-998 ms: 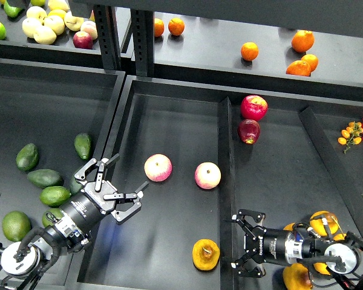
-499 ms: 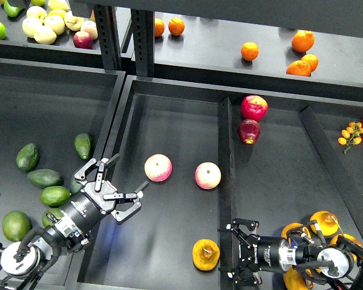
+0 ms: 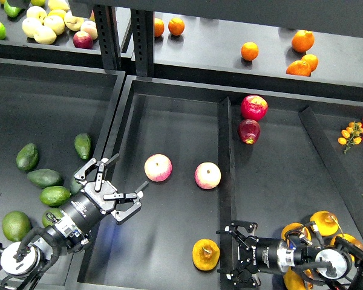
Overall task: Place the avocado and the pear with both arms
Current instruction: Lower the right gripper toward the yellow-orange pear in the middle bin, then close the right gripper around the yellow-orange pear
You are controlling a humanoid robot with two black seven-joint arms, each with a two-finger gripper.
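Left gripper (image 3: 116, 188) over the near-left part of the middle tray (image 3: 169, 121), jaws spread wide, nothing between them. Fingers (image 3: 128, 196) pointing toward a pink-yellow apple (image 3: 158, 167), apart from it. Second pink-yellow apple (image 3: 207, 175) just to the right, near the divider (image 3: 225, 157).

Right gripper (image 3: 228, 260) low at the near edge, straddling the divider line, jaws open, holding nothing. Pear (image 3: 206, 254) on the tray floor just beside those jaws on their left; touching or not, cannot tell. Orange-yellow skin, brown dimple facing up.

Avocado (image 3: 83, 145) in the left tray (image 3: 48, 103), lying close to the wall shared with the middle tray, just by the left gripper. More green fruits in a loose group further left and nearer: 1 dark (image 3: 27, 156), 1 dark (image 3: 45, 177), 1 lighter (image 3: 55, 196), 1 rounder (image 3: 16, 225).

Right tray (image 3: 278, 175): 2 red apples (image 3: 253, 107) at its far-left corner, 1 touching the other. Orange-yellow fruits (image 3: 322, 222) clustered around the right arm's wrist at the near-right.

Back shelf (image 3: 230, 60): oranges (image 3: 302, 41) scattered on the right, pale yellow fruits (image 3: 45, 27) heaped at the far left. Small orange and red produce (image 3: 353, 132) at the right edge.
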